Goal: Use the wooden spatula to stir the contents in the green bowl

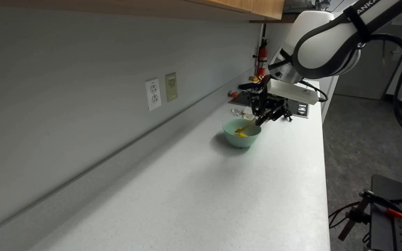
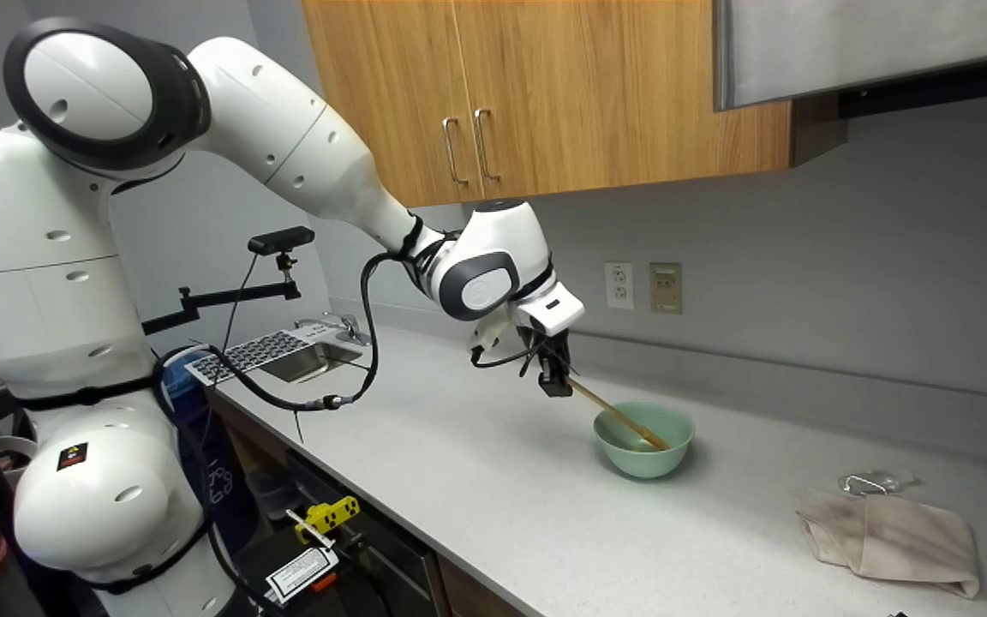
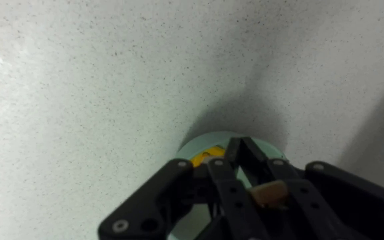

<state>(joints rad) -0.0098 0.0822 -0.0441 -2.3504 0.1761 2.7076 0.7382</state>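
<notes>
In an exterior view, the green bowl (image 1: 237, 142) stands upright on the white counter (image 1: 187, 195), a little right of the center of the frame. It is pale and bluish, smooth and plain, its sides narrowing toward the base, with a soft shadow to its left. Inside lie yellow contents (image 1: 242, 135), too small to identify. The wooden spatula (image 1: 248, 125) slants from upper right to lower left, its broad end inside the bowl, its upper part running into the black gripper (image 1: 261, 120). A red fire extinguisher (image 1: 262, 57) shows at upper right.

In an exterior view, the bowl's outer wall (image 2: 643, 465) appears below and right of center. The handle (image 2: 601, 405) runs from the gripper, upper left of the bowl, down over the rim and in; whether it touches the rim cannot be told. A folded beige cloth (image 2: 892, 540) lies at lower right, and a wooden cupboard (image 2: 562, 94) fills the upper middle.

In the wrist view, the bowl sits at the bottom of the frame, partly covered by the black fingers (image 3: 227, 181). They are clenched on the spatula, a blurred tan stretch of which shows between them. Left of the fingertips (image 3: 233, 150), the contents look bright yellow, close to the bowl's inner side.
</notes>
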